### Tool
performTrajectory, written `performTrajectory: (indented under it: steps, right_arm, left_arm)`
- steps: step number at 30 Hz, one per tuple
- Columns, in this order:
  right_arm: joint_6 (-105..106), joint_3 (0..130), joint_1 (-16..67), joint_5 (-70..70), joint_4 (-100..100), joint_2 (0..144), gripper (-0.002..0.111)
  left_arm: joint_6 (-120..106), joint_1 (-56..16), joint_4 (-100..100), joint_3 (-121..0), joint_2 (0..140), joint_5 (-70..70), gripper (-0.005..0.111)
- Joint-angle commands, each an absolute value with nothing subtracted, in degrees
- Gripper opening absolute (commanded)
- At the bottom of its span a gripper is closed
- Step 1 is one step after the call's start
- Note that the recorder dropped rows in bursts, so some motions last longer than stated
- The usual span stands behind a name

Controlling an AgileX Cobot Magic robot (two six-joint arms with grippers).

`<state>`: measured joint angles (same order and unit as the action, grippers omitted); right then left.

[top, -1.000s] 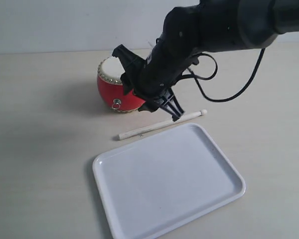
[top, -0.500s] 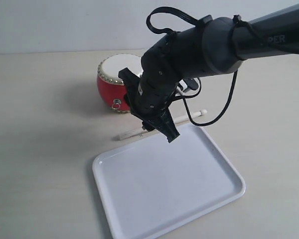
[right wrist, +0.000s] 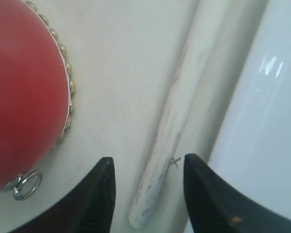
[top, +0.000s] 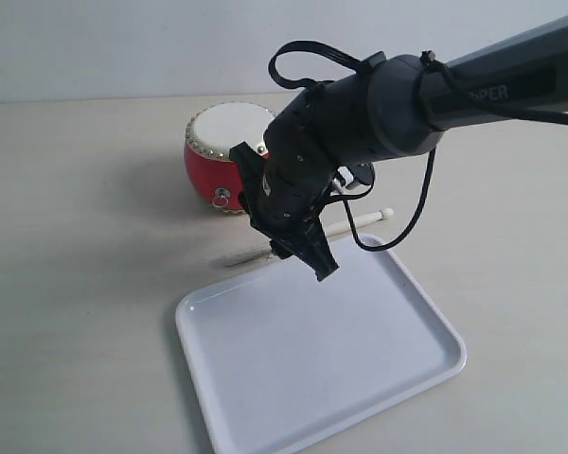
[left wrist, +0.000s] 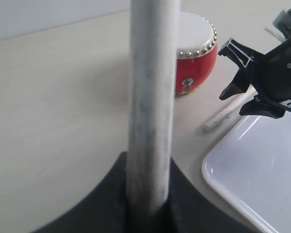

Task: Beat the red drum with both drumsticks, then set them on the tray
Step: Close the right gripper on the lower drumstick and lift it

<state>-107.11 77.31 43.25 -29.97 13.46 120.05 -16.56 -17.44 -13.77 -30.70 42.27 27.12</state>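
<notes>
while right gripper (right wrist: 146, 167), jaws wide, straddles the lying drumstick (right wrist: 177, 116) (beside tray (right wrist: 266, 126))
left gripper (left wrist: 148, 206) clamps the second drumstick (left wrist: 153, 87).

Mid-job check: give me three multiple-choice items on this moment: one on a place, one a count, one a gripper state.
1. The loose drumstick lies: A on the table between red drum and tray; B in the tray; C on the drum.
2. Drumsticks in view: A one; B two; C three.
3. The right gripper is: A shut empty; B shut on a stick; C open.
A: bare table shows around it. B: the other drumstick stands in the left gripper. C: its jaws straddle the loose stick, apart.
</notes>
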Motion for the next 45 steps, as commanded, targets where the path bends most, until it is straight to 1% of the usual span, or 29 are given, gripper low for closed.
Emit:
performTrajectory:
  steps: [1, 15, 21, 38, 45]
  right_arm:
    - [-109.8, 77.7, 43.3, -28.8, 16.5, 120.9, 0.043]
    - [-111.2, 77.7, 43.3, -26.8, 16.7, 122.8, 0.043]
    - [-111.3, 77.7, 43.2, -26.8, 16.7, 122.8, 0.032]
    - [-113.8, 77.7, 43.2, -26.4, 15.6, 123.8, 0.034]
    - [-113.6, 77.7, 43.2, -26.4, 15.6, 123.8, 0.028]
  left_arm:
    - [-16.1, -19.3, -14.1, -30.6, 42.0, 26.6, 0.0]
    - [-16.1, -19.4, -14.2, -30.6, 42.0, 27.1, 0.0]
    - [-16.1, -19.4, -14.2, -30.6, 42.0, 27.1, 0.0]
    - [-16.1, -19.4, -14.2, -30.6, 42.0, 27.1, 0.0]
    - [-16.1, -19.4, -14.2, -30.6, 42.0, 27.0, 0.0]
